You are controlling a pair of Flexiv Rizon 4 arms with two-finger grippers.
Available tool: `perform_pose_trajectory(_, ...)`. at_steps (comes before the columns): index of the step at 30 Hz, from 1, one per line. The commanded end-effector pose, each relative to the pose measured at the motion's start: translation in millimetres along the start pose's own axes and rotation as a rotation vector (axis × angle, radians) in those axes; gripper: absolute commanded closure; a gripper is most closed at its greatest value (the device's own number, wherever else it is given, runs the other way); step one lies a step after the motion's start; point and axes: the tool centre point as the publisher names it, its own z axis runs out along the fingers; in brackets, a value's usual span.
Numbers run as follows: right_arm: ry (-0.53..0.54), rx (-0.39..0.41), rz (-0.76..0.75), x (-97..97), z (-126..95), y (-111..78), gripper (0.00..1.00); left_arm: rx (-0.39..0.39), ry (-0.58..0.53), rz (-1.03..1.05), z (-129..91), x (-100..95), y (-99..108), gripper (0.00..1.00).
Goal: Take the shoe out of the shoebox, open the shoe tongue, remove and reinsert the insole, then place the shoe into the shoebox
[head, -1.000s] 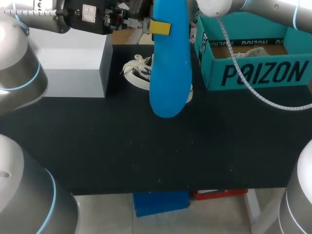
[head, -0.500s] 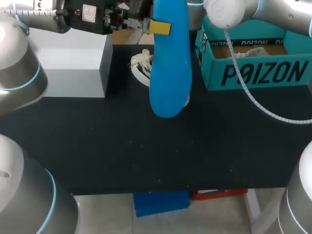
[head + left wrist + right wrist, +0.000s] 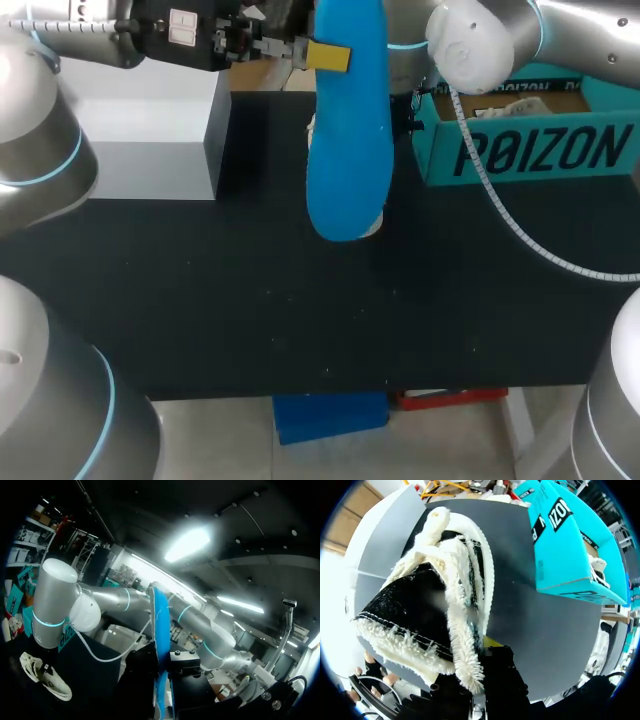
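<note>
Shoe [image 3: 412,600] sits right at the right gripper [image 3: 485,645], which grips its fleecy rim: 1 yellow tip shows on the outside of the rim, and the other is hidden by the lining. The shoe's opening faces the wrist camera and its toe points away from the gripper across the table [image 3: 300,320].

In the head view the shoe lies at the upper middle of the frame, almost wholly behind the blue insole [image 3: 345,150]. Only a white sliver shows at the insole's lower right end. The left gripper [image 3: 332,55] is closed on the insole's upper end and holds it lengthwise above the table.

The shoebox [image 3: 540,150] stands just right of the shoe at the upper right, open side up. A pale block [image 3: 150,130] stands at the upper left, apart from the shoe. Below the insole the dark tabletop runs wide to the front edge.

Against 1 second ago, the right arm [image 3: 470,50] has swung down and slightly rightward over the shoebox's left corner. The shoe's laces, then showing left of the insole, are gone behind it. The insole and left gripper have not shifted.
</note>
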Motion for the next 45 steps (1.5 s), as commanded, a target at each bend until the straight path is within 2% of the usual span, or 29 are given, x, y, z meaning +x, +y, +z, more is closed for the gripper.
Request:
perform_pose_trajectory(1,0.006,-0.095,0.026,-3.1,7,-8.8,1.00,0.001,-0.003,0.000,1,0.0,0,1.00)
perform_pose_trajectory(10,0.001,-0.093,0.049,-3.6,42,-10.1,1.00,0.001,-0.003,0.000,1,0.0,0,1.00)
perform_pose_trajectory(19,0.002,-0.049,0.077,-9.3,75,-10.6,1.00,0.001,-0.003,0.000,1,0.0,0,1.00)
perform_pose_trajectory(28,-0.006,-0.008,0.109,-16.3,90,-10.4,1.00,0.001,-0.003,0.000,1,0.0,0,1.00)
perform_pose_trajectory(29,-0.010,-0.008,0.110,-16.7,90,-11.1,0.73,0.001,-0.003,0.000,1,0.0,0,1.00)
perform_pose_trajectory(30,-0.015,-0.007,0.114,-17.5,89,-12.2,0.16,0.001,-0.003,0.000,1,0.0,0,1.00)
perform_pose_trajectory(31,-0.017,-0.007,0.118,-18.6,87,-13.5,0.00,0.001,-0.003,0.000,1,0.0,0,1.00)
perform_pose_trajectory(37,0.018,-0.047,0.152,-20.4,50,-26.1,0.00,0.001,-0.003,0.000,1,0.0,0,1.00)
perform_pose_trajectory(39,0.077,-0.066,0.173,-20.3,36,-31.8,0.00,0.001,-0.003,0.000,1,0.0,0,1.00)
perform_pose_trajectory(40,0.114,-0.079,0.182,-19.5,30,-34.7,0.00,0.001,-0.003,0.000,1,0.0,0,1.00)
perform_pose_trajectory(42,0.291,-0.095,0.228,-16.6,18,-39.9,0.00,0.001,-0.003,0.000,1,0.0,0,1.00)
perform_pose_trajectory(45,0.467,-0.115,0.237,-12.2,4,-45.3,0.00,0.001,-0.003,0.000,1,0.0,0,1.00)
